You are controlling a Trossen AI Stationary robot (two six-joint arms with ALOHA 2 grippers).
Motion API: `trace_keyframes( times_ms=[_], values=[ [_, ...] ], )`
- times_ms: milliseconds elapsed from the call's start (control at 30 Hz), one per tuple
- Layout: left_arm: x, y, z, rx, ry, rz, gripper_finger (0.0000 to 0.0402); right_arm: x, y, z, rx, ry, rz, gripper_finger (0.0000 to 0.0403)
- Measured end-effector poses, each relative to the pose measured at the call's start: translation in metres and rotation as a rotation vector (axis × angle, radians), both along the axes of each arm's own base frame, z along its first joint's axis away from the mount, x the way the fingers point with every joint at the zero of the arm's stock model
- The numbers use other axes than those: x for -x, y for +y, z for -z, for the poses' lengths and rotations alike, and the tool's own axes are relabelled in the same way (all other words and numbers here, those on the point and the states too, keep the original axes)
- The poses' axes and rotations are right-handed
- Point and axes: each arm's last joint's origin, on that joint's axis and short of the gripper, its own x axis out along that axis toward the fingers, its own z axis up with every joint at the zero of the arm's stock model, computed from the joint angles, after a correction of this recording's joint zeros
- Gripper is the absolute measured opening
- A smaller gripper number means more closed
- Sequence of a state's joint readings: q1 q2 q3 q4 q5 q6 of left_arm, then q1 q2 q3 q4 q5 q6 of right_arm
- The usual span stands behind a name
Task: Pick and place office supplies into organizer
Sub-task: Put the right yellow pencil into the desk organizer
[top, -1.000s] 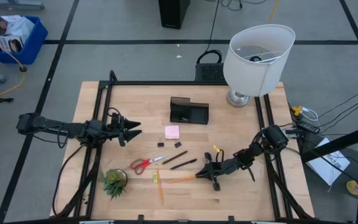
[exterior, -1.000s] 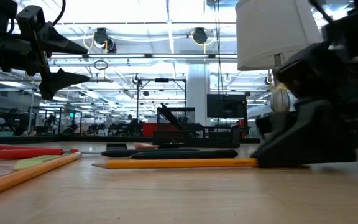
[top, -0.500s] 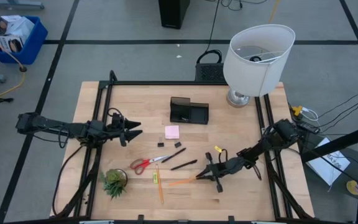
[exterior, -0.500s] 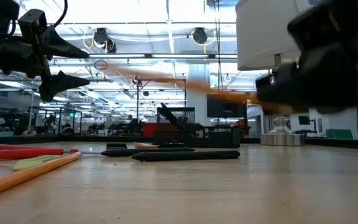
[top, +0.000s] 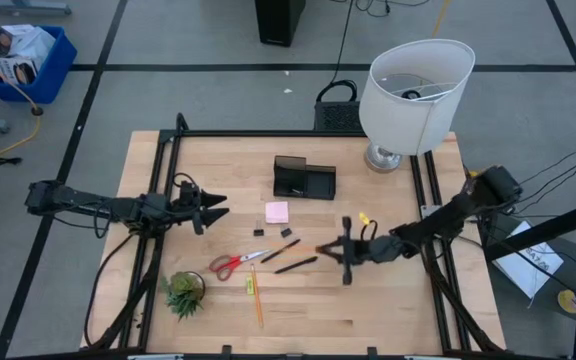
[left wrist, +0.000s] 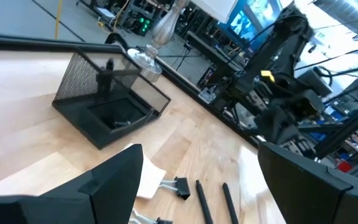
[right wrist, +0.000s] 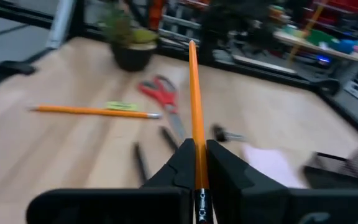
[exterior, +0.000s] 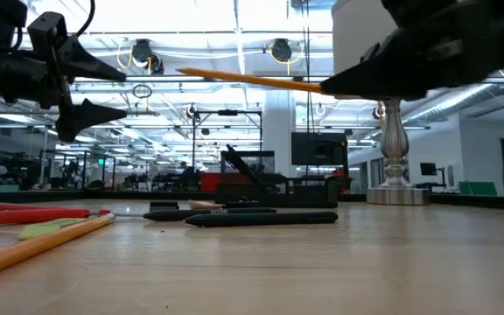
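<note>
My right gripper [top: 345,252] is shut on an orange pencil [exterior: 250,80] and holds it above the table's middle, right of two black pens [top: 288,258]. My left gripper [top: 214,207] stands open at the table's left, clear of everything. The black organizer [top: 304,178] stands on the far middle of the table. Red-handled scissors [top: 236,263], a second pencil [top: 256,300], a pink sticky pad [top: 276,212] and small black clips [top: 259,232] lie flat on the wood. My right gripper pinches the pencil near one end [right wrist: 198,163] between its two fingers. The fingers come about level from the table's right and the pencil runs on forward along them. The pencil is lifted clear of the table, nearly level, its free end [exterior: 182,73] slightly higher.
A small potted plant [top: 184,292] stands at the near left. A white-shaded lamp [top: 413,95] stands on the far right corner. Bare wood lies along the near edge and right of the organizer.
My right gripper has risen and gone toward the table's far edge, rolling its wrist and staying shut. The pencil, which lay on the table, has been lifted clear and now hangs nearly level above the pens.
</note>
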State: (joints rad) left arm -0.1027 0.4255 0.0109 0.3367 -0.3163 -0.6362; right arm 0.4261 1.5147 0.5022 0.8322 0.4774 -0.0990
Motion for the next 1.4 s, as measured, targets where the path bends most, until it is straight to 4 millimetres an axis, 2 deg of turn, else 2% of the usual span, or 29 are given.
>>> trace_keyframes(
  times_ms=[267,433,700,833,933,1133,1400],
  values=[
    [0.0,0.0,-0.003,0.002,-0.028,0.0,0.0324,-0.001,-0.04,-0.022,0.012,0.056,0.141,0.0019],
    [0.0,0.0,-0.003,0.02,-0.036,0.0,0.0324,-0.012,-0.058,-0.043,0.033,0.133,0.217,0.0019],
    [0.0,0.0,-0.003,0.021,-0.036,0.0,0.0324,-0.031,-0.089,-0.092,0.075,0.311,0.338,0.0019],
    [0.0,0.0,-0.003,0.017,-0.035,0.001,0.0324,-0.032,-0.101,-0.119,0.107,0.393,0.369,0.002],
    [0.0,0.0,-0.003,0.013,-0.034,0.004,0.0324,-0.032,-0.11,-0.132,0.11,0.45,0.398,0.002],
    [0.0,0.0,-0.003,0.002,-0.034,0.004,0.0324,-0.042,-0.124,-0.14,0.116,0.569,0.434,0.002],
    [0.0,0.0,-0.004,-0.002,-0.043,0.001,0.0324,-0.07,-0.141,-0.131,0.15,0.79,0.444,0.002]
  ],
)
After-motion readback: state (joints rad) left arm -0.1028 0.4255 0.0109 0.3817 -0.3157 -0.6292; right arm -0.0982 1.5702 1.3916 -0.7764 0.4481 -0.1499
